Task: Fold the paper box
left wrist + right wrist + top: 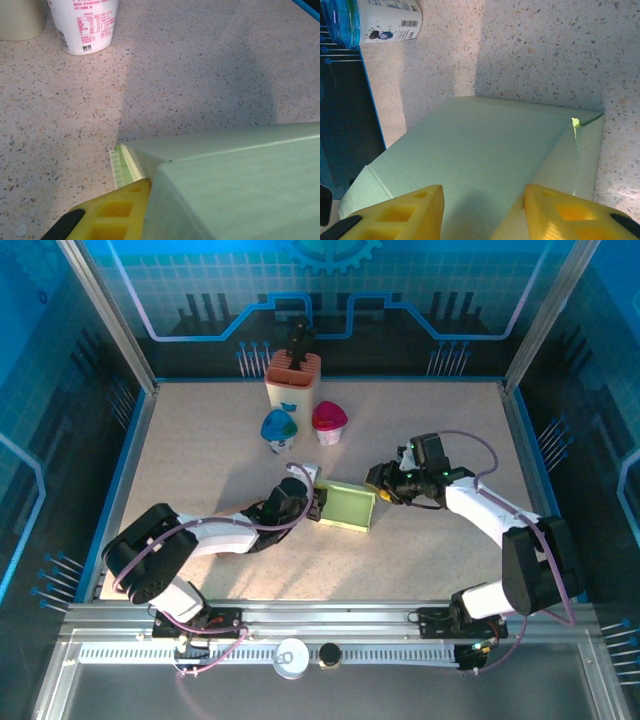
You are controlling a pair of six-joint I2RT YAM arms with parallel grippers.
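The pale green paper box (348,508) lies partly folded in the middle of the table. My left gripper (318,498) is at its left end. In the left wrist view one yellow finger (115,210) presses against the box's (240,175) side wall at a folded corner; the other finger is hidden behind the panel. My right gripper (380,483) is at the box's right end. In the right wrist view it (484,192) stands open over the box's broad panel (485,145), with the right finger (560,210) against the crease to the side wall.
Behind the box stand a blue-lidded cup (279,427), a pink-lidded cup (329,421) and a cream-and-orange holder (293,378). A white cup with pink print (87,22) shows ahead of the left wrist. Blue-edged walls close in the table.
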